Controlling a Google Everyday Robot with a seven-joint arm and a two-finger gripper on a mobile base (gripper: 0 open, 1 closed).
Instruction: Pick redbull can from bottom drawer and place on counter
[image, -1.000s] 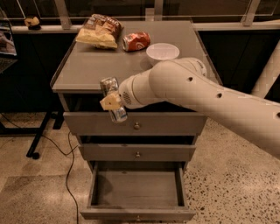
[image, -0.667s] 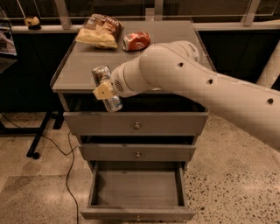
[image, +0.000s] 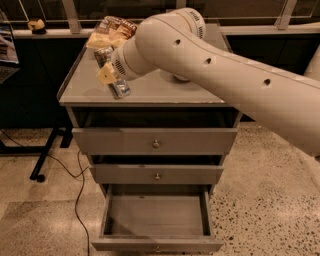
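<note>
The cream-white two-finger gripper (image: 112, 75) is over the left part of the flat grey-taupe counter (image: 160, 92), at the end of a thick cream arm (image: 215, 65) that reaches in from the right. Its fingers (image: 105, 75) are closed on the slim silver and dark blue redbull can (image: 120, 89), gripping it around the middle; one pale yellowish pad shows against the can's left side. The can is tilted, with its top leaning to the back left and its lower end pointing at the counter near the front edge. Whether that lower end touches the surface, I cannot tell.

Behind the gripper, at the back left of the counter, lies a crinkled yellow and brown snack bag (image: 111, 31), partly hidden by the arm.

Under the counter are three grey drawers. The shallow top drawer (image: 125, 141) and the middle drawer (image: 125, 174) each show a small round metal knob on the front. The deep grey bottom drawer (image: 155, 216) is pulled well out towards the camera, its inside open to view. A thin dark cable (image: 76, 192) runs over the speckled floor (image: 260, 200) to the left of the cabinet
</note>
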